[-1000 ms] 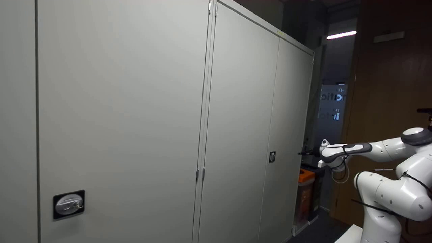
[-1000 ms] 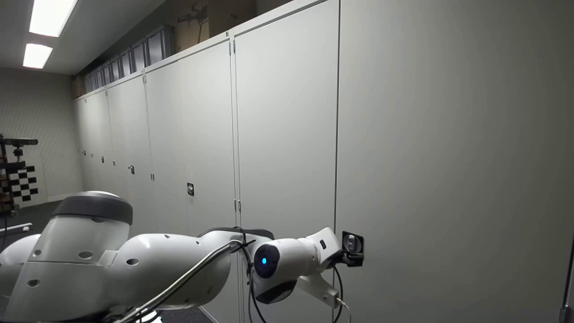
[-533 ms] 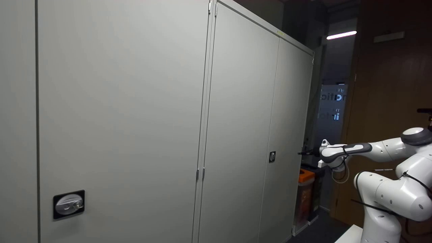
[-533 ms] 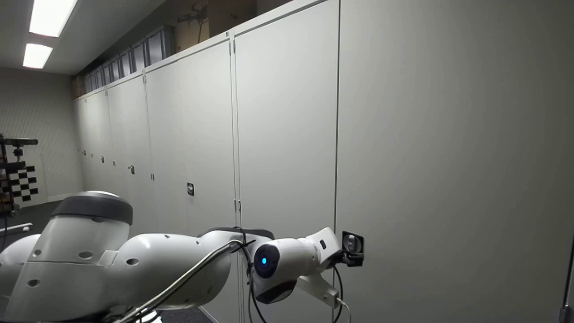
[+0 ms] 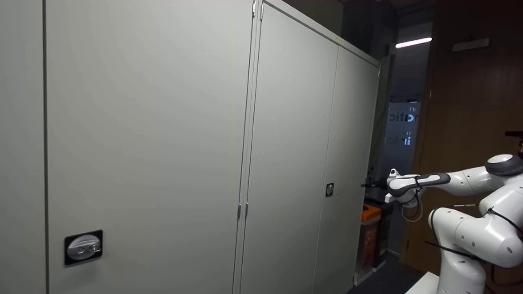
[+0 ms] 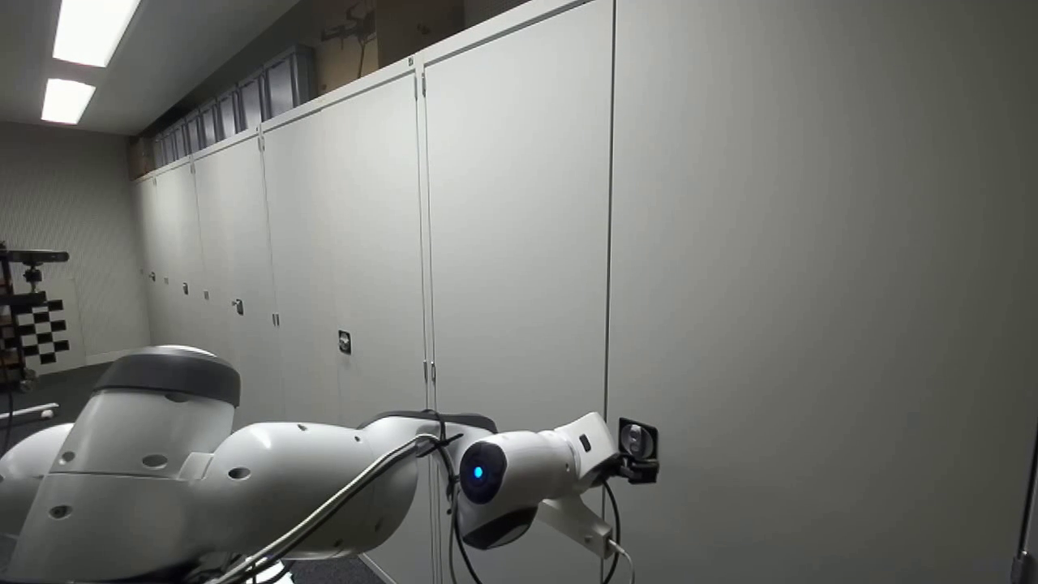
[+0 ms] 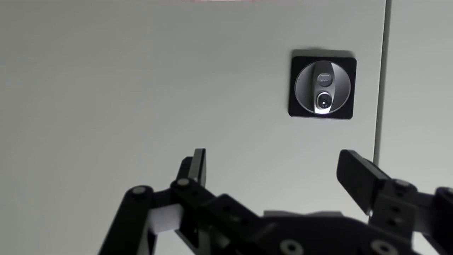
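Observation:
My black gripper (image 7: pixel 272 159) stands open in the wrist view, its fingers (image 7: pixel 355 177) wide apart and only the grey cabinet front behind the gap. Above and toward the right of that gap is a round silver lock handle (image 7: pixel 322 88) on a black square plate, apart from the fingers in this view. In an exterior view the dark fingers (image 6: pixel 641 470) overlap the lower part of that lock plate (image 6: pixel 637 430); whether they touch it cannot be told. Another exterior view has the gripper (image 5: pixel 363 185) to the right of the lock (image 5: pixel 329 190), pointing toward the cabinet.
Tall grey cabinets (image 6: pixel 519 227) form a long wall beside the arm. A door seam (image 7: pixel 382 78) runs next to the lock. Another lock with a key (image 5: pixel 83 247) sits on a nearer door. An orange-topped bin (image 5: pixel 370 213) stands past the cabinet's end. Cables (image 6: pixel 349 495) hang along the arm.

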You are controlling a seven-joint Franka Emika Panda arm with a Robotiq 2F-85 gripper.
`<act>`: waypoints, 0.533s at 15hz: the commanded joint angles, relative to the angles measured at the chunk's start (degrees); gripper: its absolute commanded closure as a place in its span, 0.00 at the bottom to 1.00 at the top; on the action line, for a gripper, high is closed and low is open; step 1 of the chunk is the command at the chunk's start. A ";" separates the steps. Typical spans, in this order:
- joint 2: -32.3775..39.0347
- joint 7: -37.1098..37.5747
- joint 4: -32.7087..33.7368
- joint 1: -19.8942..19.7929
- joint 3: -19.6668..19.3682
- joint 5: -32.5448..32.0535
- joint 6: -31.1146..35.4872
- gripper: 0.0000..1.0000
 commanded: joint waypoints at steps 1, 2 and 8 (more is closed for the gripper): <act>-2.29 2.37 2.09 1.35 1.16 2.23 -0.09 0.00; -3.15 3.50 2.86 1.97 1.40 2.57 -0.04 0.00; -7.71 5.26 6.41 7.51 0.59 0.79 0.00 0.00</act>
